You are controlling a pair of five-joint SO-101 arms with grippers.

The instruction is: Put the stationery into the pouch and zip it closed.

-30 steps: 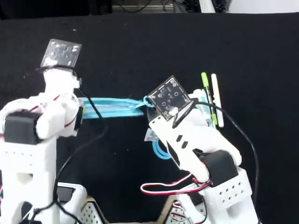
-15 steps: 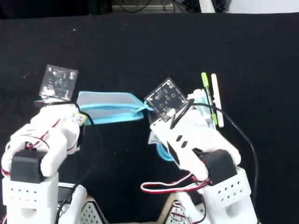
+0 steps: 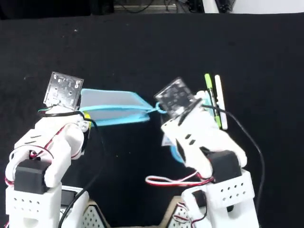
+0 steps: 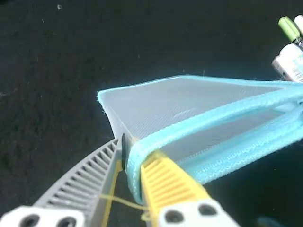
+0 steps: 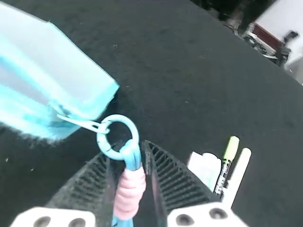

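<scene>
Now, on the left side, the left gripper (image 4: 129, 152) has its grey and yellow jaws pressed on the left end of the pouch (image 4: 189, 111), pinching the blue edge band between them. In the high view this gripper (image 3: 84, 121) is at the pouch's left end. The pouch (image 3: 111, 108) is grey mesh with light blue borders and sits around the middle of the table (image 3: 142, 47), well apart from the far edge. Its long side runs left to right, between the two arms.

At the right end of the pouch, a thin zipper pull (image 5: 78, 124) hooks into a blue ring (image 5: 117, 135). The right gripper (image 5: 128, 153) pinches the blue strap (image 5: 130, 163) just below this ring, and a pink wrap (image 5: 129, 189) covers the strap lower down.

Further right, near the right arm, lie a small white object (image 5: 204, 168), a green pen (image 3: 210, 97) and a white pen (image 3: 221, 102). The two pens are side by side, touching or almost touching, and point toward the far edge.
</scene>
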